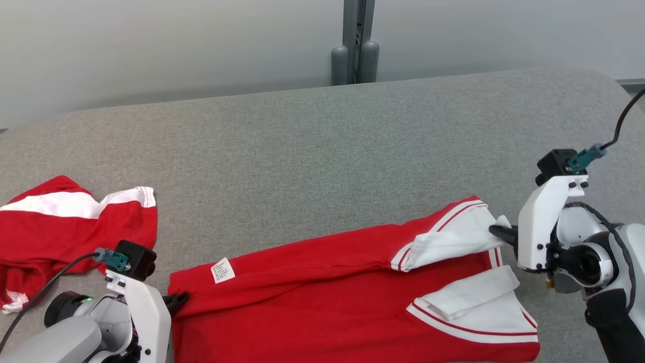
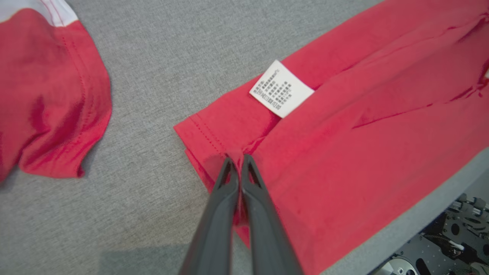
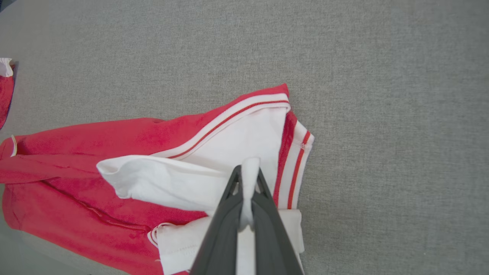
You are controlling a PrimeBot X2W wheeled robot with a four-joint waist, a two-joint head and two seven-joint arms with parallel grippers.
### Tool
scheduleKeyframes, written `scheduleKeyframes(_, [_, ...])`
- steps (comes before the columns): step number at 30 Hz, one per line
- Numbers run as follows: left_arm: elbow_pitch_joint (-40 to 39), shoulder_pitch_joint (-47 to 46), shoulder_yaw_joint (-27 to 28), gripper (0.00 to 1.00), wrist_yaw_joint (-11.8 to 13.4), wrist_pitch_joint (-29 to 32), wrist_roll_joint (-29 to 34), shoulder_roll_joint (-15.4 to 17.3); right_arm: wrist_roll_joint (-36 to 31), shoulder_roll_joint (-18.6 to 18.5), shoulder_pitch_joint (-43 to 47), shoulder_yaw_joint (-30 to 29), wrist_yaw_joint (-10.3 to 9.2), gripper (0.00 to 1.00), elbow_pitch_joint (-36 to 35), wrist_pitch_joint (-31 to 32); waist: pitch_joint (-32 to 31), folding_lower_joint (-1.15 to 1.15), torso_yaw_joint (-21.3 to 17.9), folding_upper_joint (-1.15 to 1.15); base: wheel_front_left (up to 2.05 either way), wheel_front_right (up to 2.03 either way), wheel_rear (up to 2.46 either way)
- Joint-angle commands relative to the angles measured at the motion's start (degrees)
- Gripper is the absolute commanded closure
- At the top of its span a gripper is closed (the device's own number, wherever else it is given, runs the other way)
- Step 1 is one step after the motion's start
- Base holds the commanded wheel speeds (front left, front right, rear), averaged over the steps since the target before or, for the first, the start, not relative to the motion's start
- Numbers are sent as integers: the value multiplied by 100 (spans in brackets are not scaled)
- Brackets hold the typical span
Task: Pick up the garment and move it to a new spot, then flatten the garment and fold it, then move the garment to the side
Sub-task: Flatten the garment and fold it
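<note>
At your far left a crumpled red-and-white shirt [image 1: 65, 232] lies bunched on the grey padded table [image 1: 302, 146], apart from the work. Just right of it, at the lower left of the head view, your left gripper [image 1: 177, 301] points rightward and is clenched on the red hem corner of the garment [image 1: 322, 297]. The left wrist view shows its two dark fingers [image 2: 221, 214] pressed together with a pleat of red cloth nipped between the tips, the fabric puckering toward them. Near that grip, a white care label [image 1: 222, 269] lies face up on the red cloth, close to the hem edge. From there you see the garment lying long from left to right along the near edge of the table, its upper margin doubled over in a long fold and its near part running off the bottom of the head view. Toward the right end you come to the white parts with red stripes: one white sleeve [image 1: 453, 237] stands raised off the red cloth, and a second white panel [image 1: 473, 307] lies flat below it. At the right, your right gripper [image 1: 498, 233] points leftward and is pinched tight on the tip of that raised white sleeve. In the right wrist view a tuft of white cloth stands up between its fingers [image 3: 267, 214].
</note>
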Motion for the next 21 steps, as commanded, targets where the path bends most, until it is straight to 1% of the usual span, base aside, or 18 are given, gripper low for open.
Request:
scheduleKeyframes(1, [-15,68,4,100,22,12,29,-12,-60,-28,184,-74,1,100,-96,123,-27,0,8,0,0,0,0])
scheduleKeyframes(11, [-119,172,-37,100,38,73,33,-30,-218,56,733,-536,1,100,-752,568,-112,0,37,0,0,0,0])
scheduleKeyframes(17, [-177,227,-73,100,42,175,47,-37,-384,192,1010,-735,1,100,-1010,795,-146,0,26,0,0,0,0])
scheduleKeyframes(18, [-172,228,-75,95,43,192,50,-42,-414,220,1046,-751,1,98,-1031,817,-152,0,24,0,0,0,0])
scheduleKeyframes(19, [-165,237,-80,62,40,204,50,-47,-429,241,1066,-771,1,74,-1054,847,-157,0,22,0,0,0,0])
scheduleKeyframes(20, [-158,246,-85,12,37,220,51,-55,-456,256,1082,-793,1,55,-1078,858,-160,0,22,0,0,0,0])
scheduleKeyframes(21, [-149,252,-88,0,37,240,49,-60,-471,273,1102,-809,1,4,-1097,891,-166,0,20,0,0,0,0])
